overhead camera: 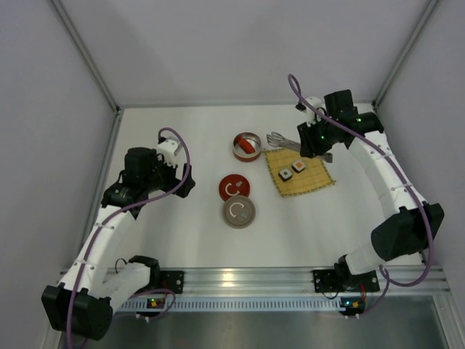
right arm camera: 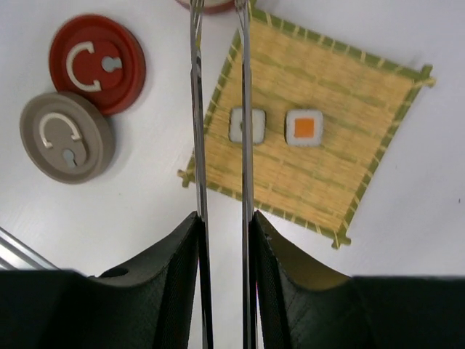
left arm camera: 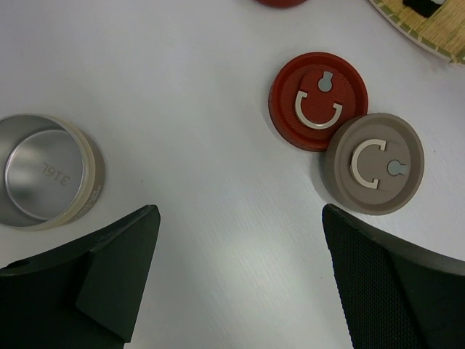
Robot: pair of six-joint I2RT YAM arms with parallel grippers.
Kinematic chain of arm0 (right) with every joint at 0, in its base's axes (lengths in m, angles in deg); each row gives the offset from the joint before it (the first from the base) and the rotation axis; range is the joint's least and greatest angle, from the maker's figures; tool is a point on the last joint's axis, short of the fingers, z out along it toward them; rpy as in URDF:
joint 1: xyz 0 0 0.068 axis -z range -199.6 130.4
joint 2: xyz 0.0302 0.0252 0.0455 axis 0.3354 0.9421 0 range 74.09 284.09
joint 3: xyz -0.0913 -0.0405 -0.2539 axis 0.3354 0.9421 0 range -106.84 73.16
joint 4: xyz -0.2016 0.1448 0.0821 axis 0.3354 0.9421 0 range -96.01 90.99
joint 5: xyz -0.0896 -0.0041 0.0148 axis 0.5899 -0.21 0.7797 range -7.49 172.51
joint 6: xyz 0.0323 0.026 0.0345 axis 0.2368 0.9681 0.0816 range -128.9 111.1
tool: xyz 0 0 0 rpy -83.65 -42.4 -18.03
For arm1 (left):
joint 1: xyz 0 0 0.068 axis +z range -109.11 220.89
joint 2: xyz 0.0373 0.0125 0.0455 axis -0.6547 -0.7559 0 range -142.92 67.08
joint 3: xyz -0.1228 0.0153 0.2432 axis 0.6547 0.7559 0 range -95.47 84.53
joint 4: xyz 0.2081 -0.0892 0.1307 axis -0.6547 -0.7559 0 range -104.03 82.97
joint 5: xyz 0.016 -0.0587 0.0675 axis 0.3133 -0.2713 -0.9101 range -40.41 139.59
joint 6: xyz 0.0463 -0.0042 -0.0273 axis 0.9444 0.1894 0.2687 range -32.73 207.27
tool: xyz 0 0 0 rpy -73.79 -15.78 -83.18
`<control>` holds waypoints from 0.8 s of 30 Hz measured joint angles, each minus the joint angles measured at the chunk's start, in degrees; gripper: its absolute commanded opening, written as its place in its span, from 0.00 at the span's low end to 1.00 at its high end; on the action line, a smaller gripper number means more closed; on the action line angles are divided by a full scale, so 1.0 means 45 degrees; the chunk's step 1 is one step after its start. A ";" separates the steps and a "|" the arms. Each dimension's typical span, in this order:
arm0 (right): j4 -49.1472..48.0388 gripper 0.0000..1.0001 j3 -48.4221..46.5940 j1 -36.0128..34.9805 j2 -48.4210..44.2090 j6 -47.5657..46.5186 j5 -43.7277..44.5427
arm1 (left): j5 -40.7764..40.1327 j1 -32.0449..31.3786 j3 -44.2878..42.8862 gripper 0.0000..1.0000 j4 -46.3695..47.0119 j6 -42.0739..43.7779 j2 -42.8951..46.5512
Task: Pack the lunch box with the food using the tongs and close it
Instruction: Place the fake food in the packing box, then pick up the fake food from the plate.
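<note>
Tongs (right arm camera: 245,87) sat pinched in the right claw (right arm camera: 221,225), their slim arms squeezed close and reaching past the bamboo mat (right arm camera: 363,109) towards the red-rimmed tin (overhead camera: 235,147), where the sausage piece (overhead camera: 248,145) already lay. Two sushi rolls (right arm camera: 304,127) sat on the mat, probably next to go. Meanwhile the left claw (left arm camera: 236,218) hung spread wide above the counter (left arm camera: 182,109) near the lids (left arm camera: 317,100), out of the way.
</note>
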 measured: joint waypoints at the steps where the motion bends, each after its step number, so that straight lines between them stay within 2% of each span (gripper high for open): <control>1: 0.0005 0.33 0.0583 0.0345 -0.0359 -0.0112 -0.0005 | 0.0019 0.0000 -0.0024 0.98 -0.0092 0.0000 0.0000; 9: 0.0073 0.33 0.3740 0.2900 -0.1972 -0.1302 0.0772 | 0.0350 0.0000 -0.0165 0.98 -0.0393 0.0000 -0.0005; 14: 0.0063 0.36 0.4551 0.3235 -0.2351 -0.1875 0.0991 | 0.0355 0.0000 -0.0165 0.98 -0.0583 0.0000 -0.0005; 24: 0.0024 0.41 0.4585 0.3283 -0.2297 -0.2127 0.0840 | 0.0345 0.0000 -0.0170 0.98 -0.0719 0.0000 -0.0005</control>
